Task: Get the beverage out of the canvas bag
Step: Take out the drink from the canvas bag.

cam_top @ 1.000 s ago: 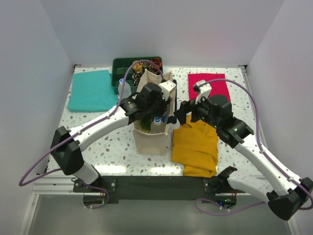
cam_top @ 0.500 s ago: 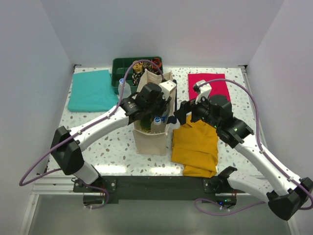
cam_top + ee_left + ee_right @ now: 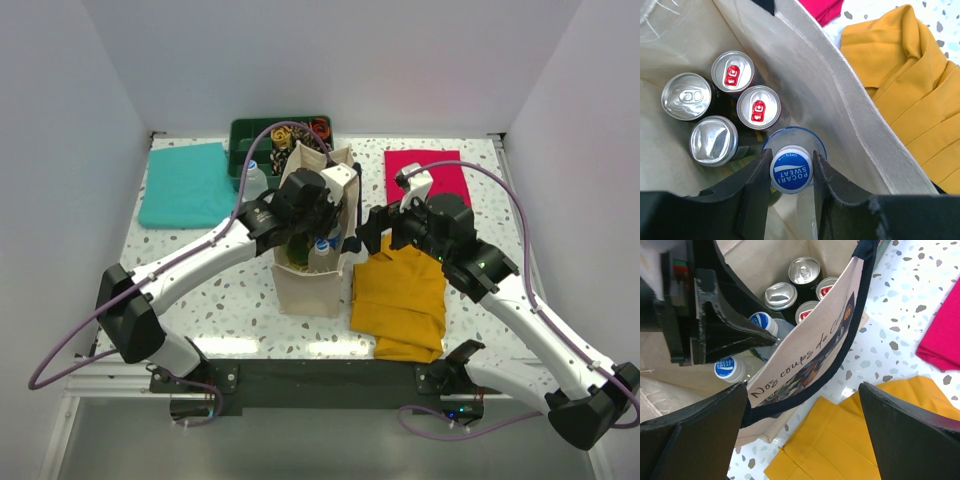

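The cream canvas bag with navy handles stands open in mid-table. Inside are several cans and a clear bottle with a blue "Pocari Sweat" cap. My left gripper reaches down into the bag, and its fingers press both sides of that cap. The right wrist view also shows this bottle, plus a second blue-capped bottle beside it. My right gripper is wide open at the bag's right side, and the printed bag wall hangs between its fingers.
A mustard-yellow cloth lies right of the bag. A red cloth lies at back right and a teal cloth at back left. A green tray of small items and a clear bottle stand behind the bag.
My left arm's elbow and lower link have swung left and down, while its gripper stays in the bag on the bottle cap. The right arm has not moved.
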You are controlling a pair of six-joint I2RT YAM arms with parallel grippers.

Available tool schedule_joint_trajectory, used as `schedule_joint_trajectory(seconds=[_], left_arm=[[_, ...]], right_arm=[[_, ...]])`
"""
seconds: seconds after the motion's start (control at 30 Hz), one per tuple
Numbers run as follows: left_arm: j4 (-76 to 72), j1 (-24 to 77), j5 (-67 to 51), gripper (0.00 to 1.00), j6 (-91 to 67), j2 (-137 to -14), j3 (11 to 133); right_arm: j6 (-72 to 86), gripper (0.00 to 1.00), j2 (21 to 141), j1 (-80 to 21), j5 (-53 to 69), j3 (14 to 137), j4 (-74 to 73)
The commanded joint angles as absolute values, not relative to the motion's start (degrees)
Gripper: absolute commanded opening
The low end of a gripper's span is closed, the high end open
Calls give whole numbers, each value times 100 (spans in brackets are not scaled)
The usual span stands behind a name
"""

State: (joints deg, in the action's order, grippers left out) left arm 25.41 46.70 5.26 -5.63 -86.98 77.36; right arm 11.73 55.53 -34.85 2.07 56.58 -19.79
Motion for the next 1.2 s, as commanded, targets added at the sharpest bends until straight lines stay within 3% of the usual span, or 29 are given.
schedule_joint_trajectory(seconds=[0.0, 1.17], left_arm=[[2057, 4693, 659, 0, -598, -8121, 8130], [2558, 4702, 553, 0, -510, -7375, 9096]], right_arm=[[1143, 98, 5572, -3489, 114, 5818, -1899], [1107, 98, 5678, -3489, 18, 5836, -1872]])
